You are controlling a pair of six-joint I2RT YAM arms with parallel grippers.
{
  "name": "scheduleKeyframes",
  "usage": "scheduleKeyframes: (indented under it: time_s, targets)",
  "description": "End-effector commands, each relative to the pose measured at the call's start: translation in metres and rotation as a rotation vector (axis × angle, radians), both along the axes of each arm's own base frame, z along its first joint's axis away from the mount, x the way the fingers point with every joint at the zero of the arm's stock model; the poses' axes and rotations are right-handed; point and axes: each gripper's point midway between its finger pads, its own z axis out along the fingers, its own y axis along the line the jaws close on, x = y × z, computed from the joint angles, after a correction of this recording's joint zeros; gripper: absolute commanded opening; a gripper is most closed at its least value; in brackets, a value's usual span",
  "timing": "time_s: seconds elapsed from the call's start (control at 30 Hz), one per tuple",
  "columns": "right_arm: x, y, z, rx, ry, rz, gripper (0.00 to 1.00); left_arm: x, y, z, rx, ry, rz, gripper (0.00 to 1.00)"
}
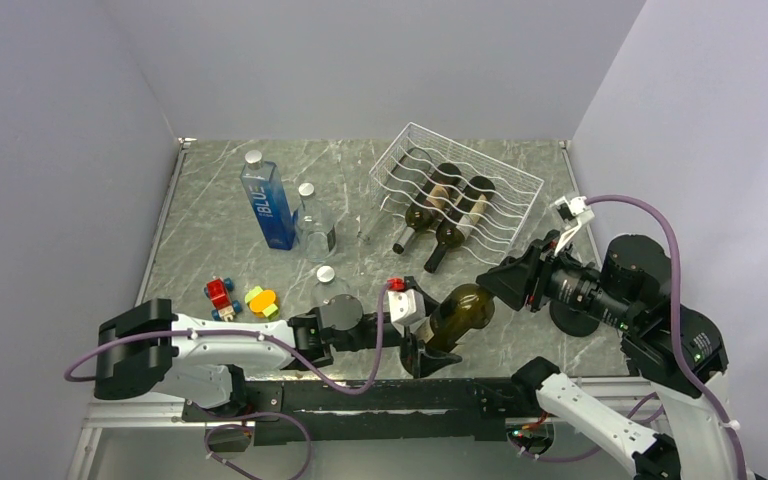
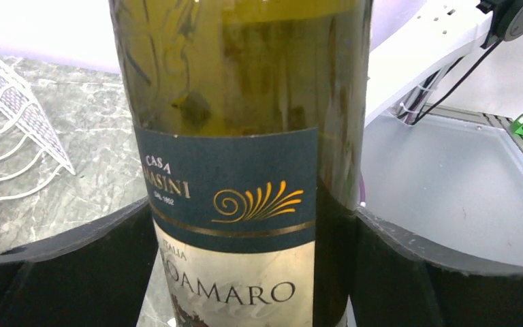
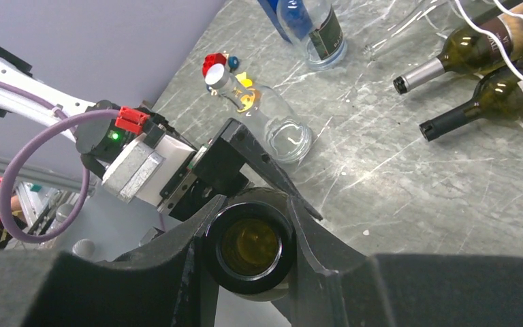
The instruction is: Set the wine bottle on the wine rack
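The wine bottle (image 1: 460, 312), olive-green glass with a dark blue and cream label, hangs tilted above the table's front middle, neck toward the right. My left gripper (image 1: 428, 352) is open around its lower body; in the left wrist view the bottle (image 2: 245, 136) fills the gap between my black fingers (image 2: 61, 272). My right gripper (image 1: 497, 282) is shut on the neck; in the right wrist view the open mouth (image 3: 248, 248) sits between its jaws. The white wire wine rack (image 1: 505, 175) stands at the back right and holds two dark bottles (image 1: 447, 205).
A tall blue bottle (image 1: 268, 205) and a clear glass bottle (image 1: 312, 228) stand at the back left. Another clear bottle (image 1: 332, 298) stands beside my left wrist. Small toys, red (image 1: 220, 294) and yellow-green (image 1: 261, 300), lie at the front left. Walls close in on both sides.
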Motion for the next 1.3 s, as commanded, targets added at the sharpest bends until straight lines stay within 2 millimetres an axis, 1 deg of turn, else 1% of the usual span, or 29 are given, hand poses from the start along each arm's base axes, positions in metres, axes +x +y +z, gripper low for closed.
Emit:
scheduleKeyframes:
  time_s: [0.0,0.13,0.17,0.2,0.23,0.27,0.3,0.33,0.37,0.4,0.43,0.47,0.53,0.6,0.7,0.77,0.87,1.0,1.07,1.13,1.2,1.27]
  targets:
    - [-0.014,0.018,0.055,0.214,-0.109,0.098,0.0,-0.003,0.002,0.027,-0.076,-0.054,-0.011,0.9]
    - [-0.015,0.017,0.051,0.211,-0.106,0.098,0.0,-0.001,0.001,0.027,-0.059,-0.069,0.001,0.62]
    - [-0.015,0.017,0.051,0.211,-0.107,0.1,0.0,0.0,0.0,0.027,-0.053,-0.075,0.001,0.53]
    - [-0.016,0.018,0.051,0.212,-0.112,0.103,0.0,0.0,0.0,0.027,-0.048,-0.081,0.001,0.38]
    - [-0.017,0.017,0.051,0.214,-0.123,0.11,0.0,0.001,0.0,0.027,-0.042,-0.085,0.008,0.17]
    - [-0.018,0.017,0.051,0.209,-0.138,0.113,0.0,0.004,0.001,0.028,-0.038,-0.085,0.02,0.03]
    - [-0.017,0.015,0.049,0.201,-0.148,0.107,0.07,0.005,0.001,0.028,-0.034,-0.084,0.028,0.01]
    - [-0.015,0.013,0.046,0.186,-0.157,0.094,0.23,0.006,0.001,0.029,-0.029,-0.087,0.034,0.01]
    - [-0.013,0.009,0.044,0.17,-0.165,0.077,0.45,0.007,0.001,0.028,-0.018,-0.088,0.037,0.01]
    - [-0.011,0.006,0.041,0.152,-0.174,0.061,0.62,0.008,0.001,0.028,-0.007,-0.093,0.042,0.01]
    - [-0.008,0.003,0.038,0.133,-0.182,0.038,0.76,0.009,0.002,0.027,0.008,-0.101,0.047,0.01]
    - [-0.006,-0.002,0.036,0.117,-0.196,0.014,0.86,0.009,0.002,0.025,0.022,-0.114,0.054,0.01]
    - [-0.001,-0.011,0.036,0.102,-0.251,-0.035,0.95,0.012,0.002,0.023,0.052,-0.148,0.069,0.01]
    - [-0.002,-0.02,0.043,0.123,-0.316,-0.072,0.98,0.015,0.003,0.025,0.071,-0.195,0.092,0.01]
    - [-0.005,-0.03,0.052,0.133,-0.371,-0.108,0.99,0.022,0.004,0.029,0.102,-0.279,0.118,0.01]
    - [-0.004,-0.035,0.053,0.113,-0.362,-0.133,0.99,0.025,0.005,0.034,0.112,-0.35,0.13,0.01]
    - [-0.003,-0.041,0.049,0.063,-0.324,-0.152,0.98,0.038,0.01,0.039,0.128,-0.478,0.193,0.01]
    - [-0.009,-0.037,0.035,0.009,-0.29,-0.094,0.99,0.053,0.013,0.041,0.214,-0.678,0.232,0.01]
    - [-0.01,-0.034,0.023,-0.011,-0.253,-0.076,0.99,0.057,0.013,0.039,0.25,-0.788,0.225,0.01]
    - [-0.01,-0.033,0.01,-0.045,-0.211,-0.064,0.99,0.064,0.016,0.042,0.268,-0.864,0.255,0.01]
    - [-0.01,-0.031,-0.004,-0.077,-0.162,-0.046,0.99,0.066,0.017,0.038,0.315,-0.947,0.239,0.01]
    - [-0.018,-0.023,-0.015,-0.085,-0.13,0.023,0.99,0.069,0.02,0.036,0.352,-1.016,0.233,0.0]
